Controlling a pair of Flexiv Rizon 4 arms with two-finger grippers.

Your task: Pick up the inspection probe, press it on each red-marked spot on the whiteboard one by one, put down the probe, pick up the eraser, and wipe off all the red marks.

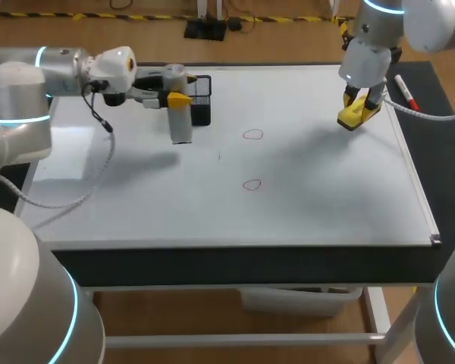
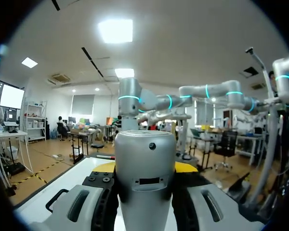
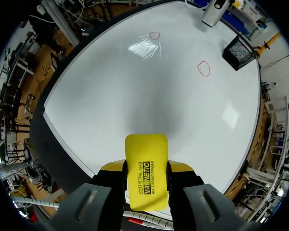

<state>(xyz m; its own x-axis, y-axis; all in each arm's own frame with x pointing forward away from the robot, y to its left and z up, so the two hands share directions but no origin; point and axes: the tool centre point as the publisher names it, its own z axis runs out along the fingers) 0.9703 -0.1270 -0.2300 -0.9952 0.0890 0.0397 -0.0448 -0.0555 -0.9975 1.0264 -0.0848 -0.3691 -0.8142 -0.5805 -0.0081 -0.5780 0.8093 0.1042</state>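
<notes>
Holding inspection probe (image 1: 181, 121) upright in left jaws, clear of whiteboard (image 1: 311, 205), ready for red marks (image 1: 252, 135). Gripping eraser (image 3: 145, 171) in right jaws, parked aside for wiping.

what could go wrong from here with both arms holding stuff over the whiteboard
The left gripper holds the grey cylindrical probe close beside the black mesh basket; setting it down could knock the basket. The right gripper holds the yellow rectangular eraser well away from the two thin red loop marks; if both arms head for them, they might collide.
</notes>
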